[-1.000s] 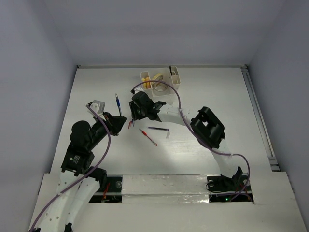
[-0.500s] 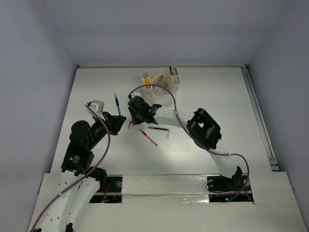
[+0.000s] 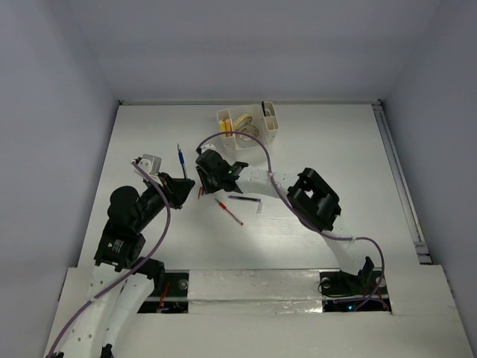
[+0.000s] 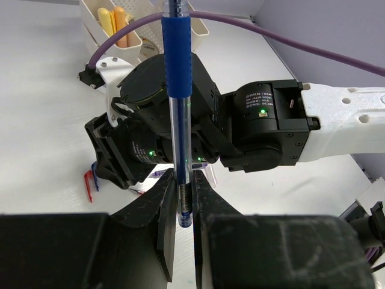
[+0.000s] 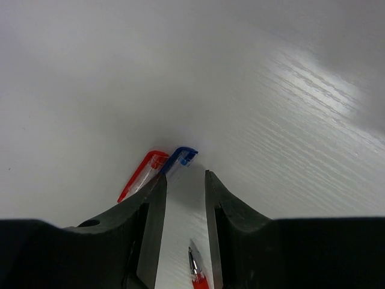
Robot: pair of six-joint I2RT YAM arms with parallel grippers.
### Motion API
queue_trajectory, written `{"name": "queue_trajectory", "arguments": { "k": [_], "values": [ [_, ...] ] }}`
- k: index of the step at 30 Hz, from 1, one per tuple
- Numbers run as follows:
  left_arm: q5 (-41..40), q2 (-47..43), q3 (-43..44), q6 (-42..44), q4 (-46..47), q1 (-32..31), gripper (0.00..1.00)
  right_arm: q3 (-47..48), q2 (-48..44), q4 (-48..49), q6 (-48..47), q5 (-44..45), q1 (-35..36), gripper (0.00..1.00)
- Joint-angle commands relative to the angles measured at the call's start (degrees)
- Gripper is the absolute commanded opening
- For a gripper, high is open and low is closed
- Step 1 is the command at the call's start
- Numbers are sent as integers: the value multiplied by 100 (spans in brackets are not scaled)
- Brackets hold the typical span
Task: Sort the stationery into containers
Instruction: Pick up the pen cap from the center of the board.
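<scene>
While left gripper [image 4: 183,180] stayed clenched on blue pen [image 4: 178,72], right gripper [image 5: 184,174] narrowed jaws, nothing between them, and slid back toward robot's base, low over table [image 5: 271,90]. Red pen [image 5: 143,173] cap and blue pen [image 5: 181,156] cap lay just past its tips. White organizer [image 3: 276,127] sat well apart; next pickup looked close.

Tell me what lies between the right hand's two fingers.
Right wrist view: only bare white table, plus the tip of a thin red pen low down.
</scene>
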Motion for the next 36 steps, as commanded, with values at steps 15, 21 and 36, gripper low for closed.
{"name": "queue_trajectory", "arguments": {
  "k": [15, 21, 36],
  "values": [
    [118, 13, 71, 55, 238, 33, 0, 248, 322, 209, 279, 119, 61, 40],
    [109, 22, 79, 55, 238, 33, 0, -128, 139, 192, 139, 636, 61, 33],
    [109, 5, 79, 55, 229, 85, 0, -745, -679, 605, 269, 577, 61, 44]
  ]
}}
